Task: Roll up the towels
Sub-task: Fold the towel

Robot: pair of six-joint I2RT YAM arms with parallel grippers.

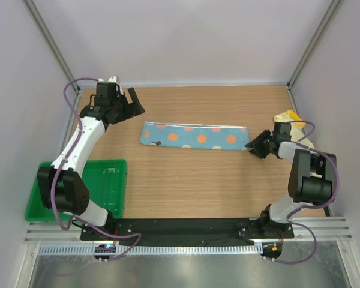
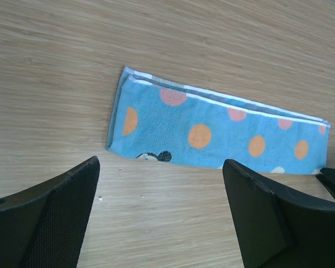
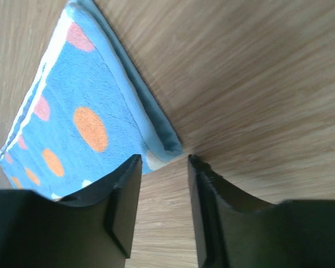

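Observation:
The light blue towel (image 1: 194,136) with orange dots lies flat on the table as a long folded strip. It also shows in the left wrist view (image 2: 212,131) and the right wrist view (image 3: 72,111). My left gripper (image 1: 134,103) is wide open and empty, above and to the left of the towel's left end (image 2: 162,195). My right gripper (image 1: 256,146) is low by the towel's right end, its jaws a narrow gap apart with the towel's corner between their tips. The yellow-cream towel (image 1: 290,117) lies at the far right, partly hidden behind the right arm.
A green plastic tray (image 1: 111,180) sits at the near left beside the left arm's base. Walls close in the table on the left, back and right. The wooden tabletop (image 1: 192,186) lies between the towel and the arm bases.

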